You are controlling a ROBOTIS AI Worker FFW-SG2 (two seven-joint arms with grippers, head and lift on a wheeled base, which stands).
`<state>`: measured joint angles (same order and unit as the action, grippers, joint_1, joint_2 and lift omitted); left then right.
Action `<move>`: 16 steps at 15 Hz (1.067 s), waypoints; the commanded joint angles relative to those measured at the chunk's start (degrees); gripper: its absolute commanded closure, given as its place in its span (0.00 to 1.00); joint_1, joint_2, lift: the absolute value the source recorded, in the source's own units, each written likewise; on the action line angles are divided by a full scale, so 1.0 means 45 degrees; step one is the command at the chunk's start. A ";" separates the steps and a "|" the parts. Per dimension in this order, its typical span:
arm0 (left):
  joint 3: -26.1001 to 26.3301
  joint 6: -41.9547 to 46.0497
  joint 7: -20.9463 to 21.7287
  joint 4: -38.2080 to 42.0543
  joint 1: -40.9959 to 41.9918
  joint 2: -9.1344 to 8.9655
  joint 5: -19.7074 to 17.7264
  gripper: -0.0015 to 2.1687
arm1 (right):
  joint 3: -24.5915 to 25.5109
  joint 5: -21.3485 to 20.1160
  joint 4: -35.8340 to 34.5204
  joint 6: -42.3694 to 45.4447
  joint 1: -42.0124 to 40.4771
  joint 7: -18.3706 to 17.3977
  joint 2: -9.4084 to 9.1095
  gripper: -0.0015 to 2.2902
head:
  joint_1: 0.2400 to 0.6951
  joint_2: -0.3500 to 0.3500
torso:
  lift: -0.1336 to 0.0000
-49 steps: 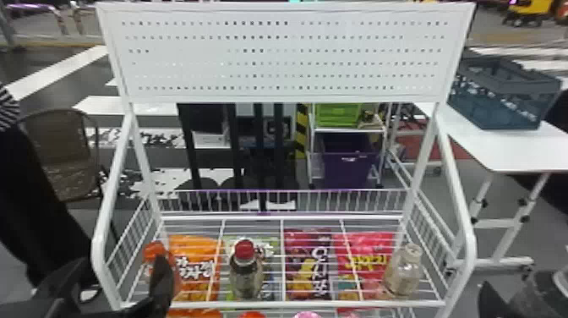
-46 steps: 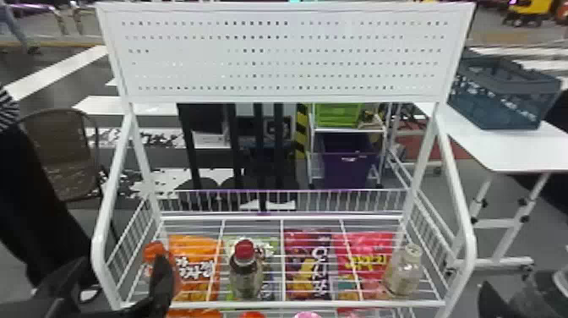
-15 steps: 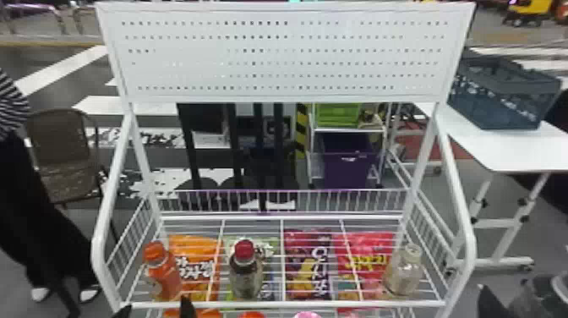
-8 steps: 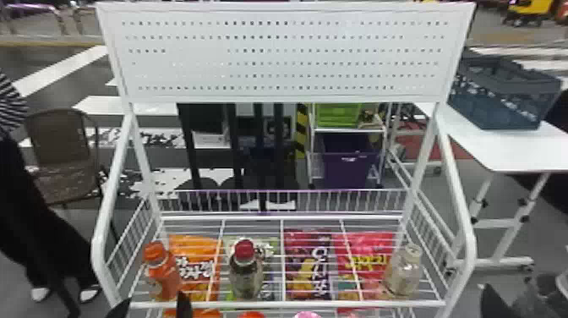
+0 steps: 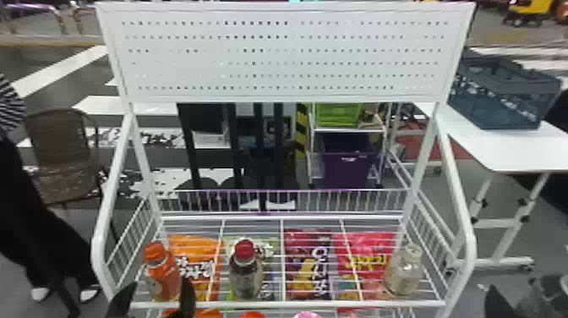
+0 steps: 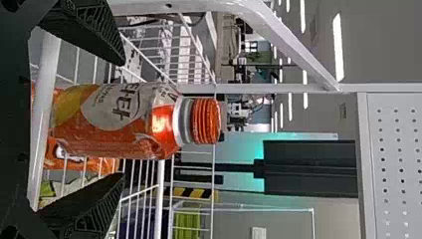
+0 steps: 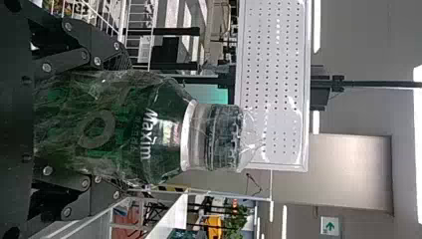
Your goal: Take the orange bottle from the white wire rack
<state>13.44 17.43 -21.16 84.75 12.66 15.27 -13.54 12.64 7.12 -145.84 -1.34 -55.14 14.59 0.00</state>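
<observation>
My left gripper stands open at the front left corner of the white wire rack, its fingertips apart just before the orange bottle. The bottle is on the rack's top shelf, leaning a little. In the left wrist view, the left gripper has the orange bottle between its parted fingers, with a gap on each side and the rack's front bar crossing low. My right gripper is right of the rack; in the right wrist view that gripper is shut on a green bottle.
On the same shelf are a dark bottle with a red cap and a pale glass bottle. Snack bags show through the wires. A white side table holds a grey crate.
My left gripper came rightward from the rack's left side, uncovering the orange bottle in the head view, and went down toward it. The right arm has barely moved.
</observation>
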 commanded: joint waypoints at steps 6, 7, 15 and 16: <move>0.0099 0.0002 0.0172 -0.0905 -0.0919 -0.0073 -0.0019 0.04 | 0.0238 0.0020 0.0007 -0.0201 0.0027 0.0000 -0.0011 0.36 | 0.57 0.50 | 1.00; 0.0119 0.0002 0.0191 -0.0983 -0.1017 -0.0093 -0.0019 0.04 | 0.0257 0.0020 0.0007 -0.0201 0.0046 0.0000 -0.0011 0.36 | 0.57 0.50 | 1.00; 0.0119 0.0940 0.0035 -0.1530 -0.1192 -0.0210 -0.0077 0.71 | 0.0296 0.0020 0.0047 -0.0592 0.0261 0.0000 -0.0011 0.36 | 0.57 0.50 | 1.00; 0.0119 0.0940 0.0055 -0.1491 -0.1153 -0.0210 -0.0077 0.71 | 0.0296 0.0020 0.0047 -0.0709 0.0300 0.0000 -0.0011 0.36 | 0.57 0.50 | 1.00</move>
<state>13.92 21.61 -21.00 77.84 7.27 14.34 -13.88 13.97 7.21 -145.68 -4.02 -54.05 14.59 0.00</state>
